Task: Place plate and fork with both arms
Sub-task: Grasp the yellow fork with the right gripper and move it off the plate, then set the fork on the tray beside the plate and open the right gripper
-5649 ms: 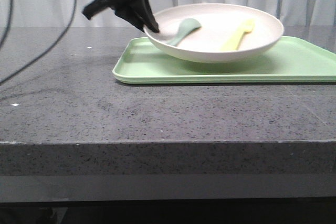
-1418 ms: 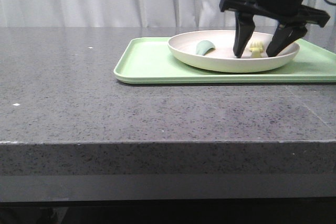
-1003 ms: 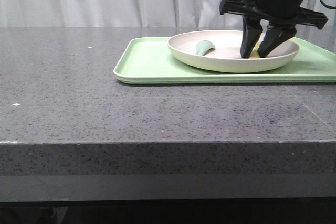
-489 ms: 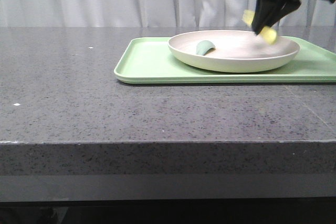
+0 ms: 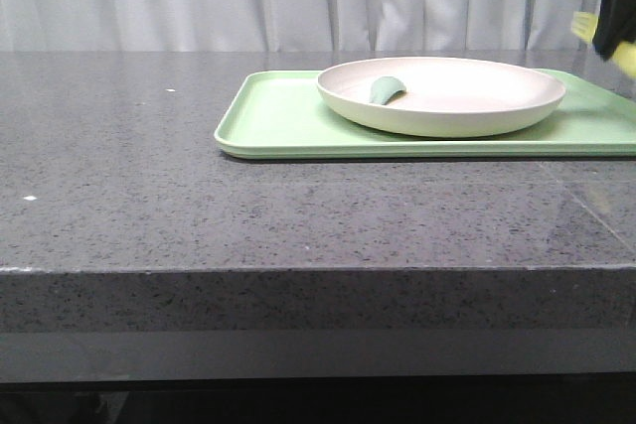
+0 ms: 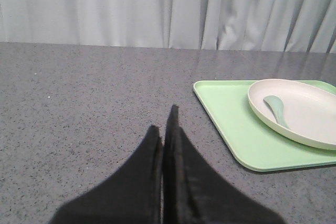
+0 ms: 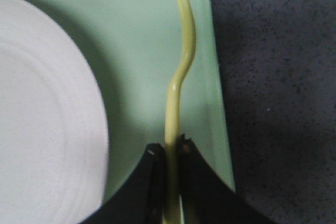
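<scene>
The cream plate (image 5: 442, 94) rests on the light green tray (image 5: 288, 121), with a small teal utensil piece (image 5: 385, 89) lying in it. My right gripper (image 7: 170, 150) is shut on the pale yellow fork (image 7: 181, 72) and holds it above the tray's edge, beside the plate (image 7: 47, 108). In the front view the fork (image 5: 608, 39) shows at the far right, raised above the tray, the gripper mostly cut off. My left gripper (image 6: 164, 129) is shut and empty over the bare counter, well away from the tray (image 6: 236, 129) and plate (image 6: 304, 108).
The dark speckled counter (image 5: 149, 166) stretches to the left of the tray, and its front edge runs across the front view. White curtains hang behind. The counter shows beyond the tray's edge in the right wrist view (image 7: 283, 77).
My right gripper closed on the fork in the plate, lifted it and carried it rightward past the plate's rim. Earlier the left arm put the plate on the tray and withdrew.
</scene>
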Motion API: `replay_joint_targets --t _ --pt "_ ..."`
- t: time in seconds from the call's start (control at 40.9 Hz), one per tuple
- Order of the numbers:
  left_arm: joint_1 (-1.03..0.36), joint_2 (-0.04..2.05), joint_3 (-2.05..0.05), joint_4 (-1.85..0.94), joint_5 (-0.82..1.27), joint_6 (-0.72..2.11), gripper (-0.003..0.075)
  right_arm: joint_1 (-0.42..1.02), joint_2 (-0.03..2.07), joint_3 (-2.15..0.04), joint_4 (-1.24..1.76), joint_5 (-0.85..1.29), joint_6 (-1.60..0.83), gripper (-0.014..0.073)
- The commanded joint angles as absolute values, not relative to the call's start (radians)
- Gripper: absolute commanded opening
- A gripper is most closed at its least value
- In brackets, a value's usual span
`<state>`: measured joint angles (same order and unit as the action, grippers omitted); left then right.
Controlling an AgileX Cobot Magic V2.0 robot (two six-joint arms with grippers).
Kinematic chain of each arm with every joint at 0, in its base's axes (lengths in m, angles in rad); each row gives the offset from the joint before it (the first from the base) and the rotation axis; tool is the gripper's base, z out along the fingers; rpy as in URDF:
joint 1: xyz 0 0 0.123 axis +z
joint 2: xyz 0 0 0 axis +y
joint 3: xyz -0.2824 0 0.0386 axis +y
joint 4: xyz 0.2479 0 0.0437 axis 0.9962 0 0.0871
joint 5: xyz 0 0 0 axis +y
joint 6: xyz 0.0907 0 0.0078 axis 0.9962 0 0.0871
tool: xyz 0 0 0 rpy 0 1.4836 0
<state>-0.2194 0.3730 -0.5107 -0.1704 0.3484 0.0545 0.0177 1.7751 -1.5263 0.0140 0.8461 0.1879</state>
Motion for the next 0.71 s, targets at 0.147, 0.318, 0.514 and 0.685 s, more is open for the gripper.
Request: replay_joint_targets --t 0.147,0.318,0.514,0.685 --pt "-0.228 0.377 -0.538 -0.176 0.264 0.056 -0.0018 0.016 1.794 -1.551 0.010 0.812 0.167 0.0015" --pt "-0.228 0.377 -0.538 -0.176 0.264 0.056 -0.0018 0.016 1.818 -1.551 0.010 0.812 0.167 0.0017" --pt "-0.228 0.377 -0.538 -0.176 0.264 0.056 -0.0018 0.016 1.818 -1.551 0.010 0.817 0.167 0.0167" --pt "-0.228 0.377 -0.538 -0.176 0.264 0.056 -0.0018 0.014 1.784 -1.551 0.008 0.826 0.167 0.0301"
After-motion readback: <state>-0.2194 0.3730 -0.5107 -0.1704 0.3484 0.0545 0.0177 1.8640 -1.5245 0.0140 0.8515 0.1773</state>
